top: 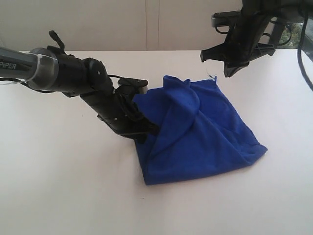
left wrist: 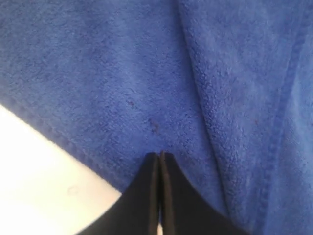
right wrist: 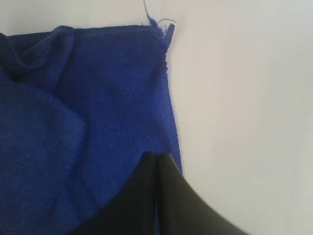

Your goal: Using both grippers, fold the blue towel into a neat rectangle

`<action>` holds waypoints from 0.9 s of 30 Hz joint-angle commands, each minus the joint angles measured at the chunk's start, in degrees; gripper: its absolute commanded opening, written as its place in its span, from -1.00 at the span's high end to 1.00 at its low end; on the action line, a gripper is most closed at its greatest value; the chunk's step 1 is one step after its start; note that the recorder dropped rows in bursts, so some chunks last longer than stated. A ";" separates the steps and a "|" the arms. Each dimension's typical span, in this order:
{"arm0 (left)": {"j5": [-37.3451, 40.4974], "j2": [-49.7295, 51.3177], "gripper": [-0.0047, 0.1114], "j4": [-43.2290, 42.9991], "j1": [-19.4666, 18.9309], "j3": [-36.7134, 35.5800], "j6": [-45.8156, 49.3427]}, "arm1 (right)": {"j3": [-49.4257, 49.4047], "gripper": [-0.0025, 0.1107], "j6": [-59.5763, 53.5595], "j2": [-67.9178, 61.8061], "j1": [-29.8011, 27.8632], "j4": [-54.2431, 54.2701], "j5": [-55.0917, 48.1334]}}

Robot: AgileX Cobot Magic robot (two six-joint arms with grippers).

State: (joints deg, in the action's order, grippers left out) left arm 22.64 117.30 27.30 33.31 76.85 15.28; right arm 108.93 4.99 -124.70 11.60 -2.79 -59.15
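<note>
The blue towel (top: 205,132) lies rumpled on the white table, with a raised fold running up its middle. My left gripper (top: 152,128) reaches low into the towel's left edge. In the left wrist view that gripper (left wrist: 159,154) is shut, its tips against the towel (left wrist: 122,73) just past the stitched hem; no cloth shows between the fingers. My right gripper (top: 228,72) hangs above the towel's far right corner. It is shut and empty (right wrist: 157,155) over the towel (right wrist: 112,88) edge, with the loose corner thread (right wrist: 156,19) beyond it.
The white table (top: 63,186) spreads bare to the left, front and right of the towel. A pale wall (top: 122,24) closes off the back. Dark equipment and cables (top: 293,24) sit at the top right corner.
</note>
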 commanded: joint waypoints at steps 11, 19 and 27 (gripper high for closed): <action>14.97 1.29 0.92 -33.41 -0.13 -0.79 -8.42 | -0.34 0.96 -0.27 0.09 -0.28 0.00 -0.13; 21.50 1.29 0.92 -45.19 -0.13 -0.79 -9.39 | -0.34 0.96 -0.27 0.09 -0.28 0.49 -0.50; 21.89 1.29 0.92 -50.35 -0.13 -0.79 -9.39 | -0.34 0.96 -0.27 0.09 -0.28 1.71 -0.50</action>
State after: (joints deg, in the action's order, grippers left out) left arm 41.40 116.28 -21.42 33.42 77.79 6.47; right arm 108.93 4.99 -124.70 11.60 -1.46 -59.37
